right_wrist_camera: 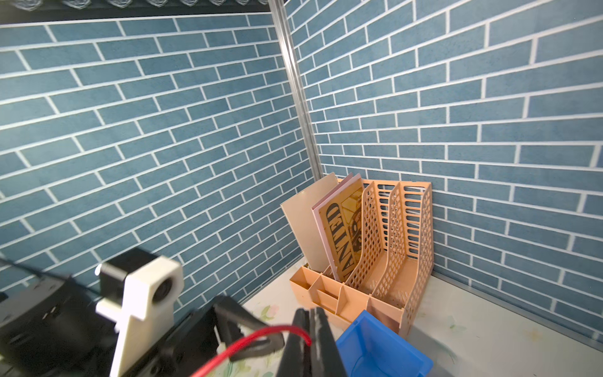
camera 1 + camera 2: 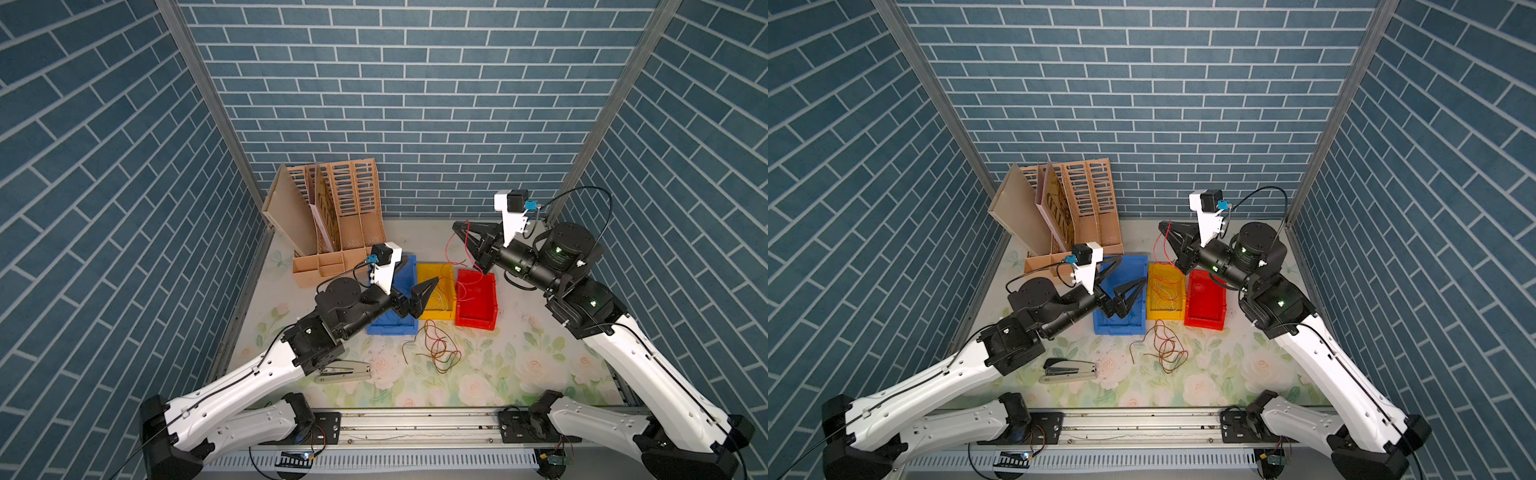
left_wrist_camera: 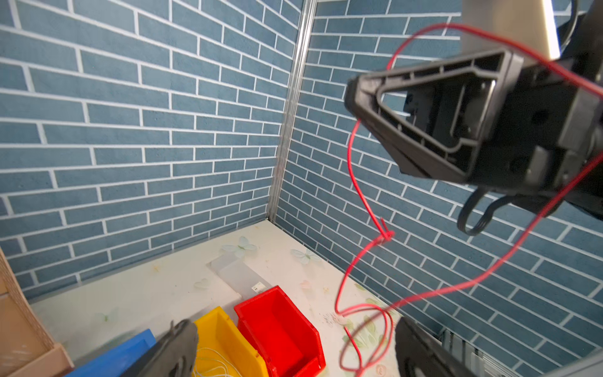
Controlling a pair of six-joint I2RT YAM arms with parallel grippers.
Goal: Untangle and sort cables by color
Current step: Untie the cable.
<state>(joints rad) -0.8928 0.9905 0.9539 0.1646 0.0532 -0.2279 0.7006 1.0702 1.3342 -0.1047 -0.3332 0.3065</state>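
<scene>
My right gripper (image 2: pixel 457 226) (image 2: pixel 1162 225) (image 1: pixel 308 313) is raised behind the bins, shut on a thin red cable (image 2: pixel 451 246) (image 3: pixel 357 186) (image 1: pixel 261 336). The cable hangs in loops down toward the red bin (image 2: pixel 476 320) (image 3: pixel 280 326). My left gripper (image 2: pixel 422 274) (image 2: pixel 1133 272) (image 3: pixel 298 346) hovers open and empty over the blue bin (image 2: pixel 388 330) and the yellow bin (image 2: pixel 434 270). Whitish cables (image 2: pixel 438 297) (image 3: pixel 208 362) lie in the yellow bin. A red-brown cable tangle (image 2: pixel 436 349) (image 2: pixel 1167 345) lies on the table in front of the bins.
A peach file organiser (image 2: pixel 332 216) (image 1: pixel 391 261) stands at the back left, close behind the blue bin. A stapler (image 2: pixel 343 372) lies near the left arm's elbow. A clear plastic lid (image 3: pixel 235 271) lies flat behind the red bin. Brick-patterned walls close three sides.
</scene>
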